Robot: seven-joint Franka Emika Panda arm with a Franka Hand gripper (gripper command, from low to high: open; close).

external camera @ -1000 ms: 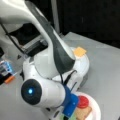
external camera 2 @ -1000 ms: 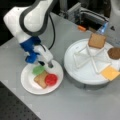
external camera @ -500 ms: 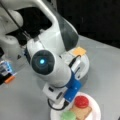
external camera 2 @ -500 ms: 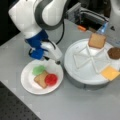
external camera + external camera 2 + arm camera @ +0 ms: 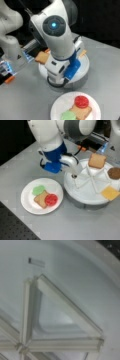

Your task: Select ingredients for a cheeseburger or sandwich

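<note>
Toast square [image 5: 81, 111], red disc [image 5: 81, 101], green disc [image 5: 68, 116] share a plate [image 5: 58, 108] — arm [image 5: 58, 42] above the divided tray.

A divided white tray and a paper plate on a grey surface.

In a front view the round white tray [image 5: 82, 195], split into wedge compartments by raised white ribs, sits on the grey surface [image 5: 75, 225] at the view's right. A yellow-orange cheese square [image 5: 110, 192] lies in its wedge nearest the view's bottom right, and a dark brown round patty [image 5: 114, 173] lies in the wedge above it. A round white paper plate [image 5: 27, 202] sits left of the tray, just beside it. The wrist view shows one triangular tray compartment [image 5: 57, 322] between ribs. An orange object [image 5: 9, 79] lies at a front view's left edge.
</note>
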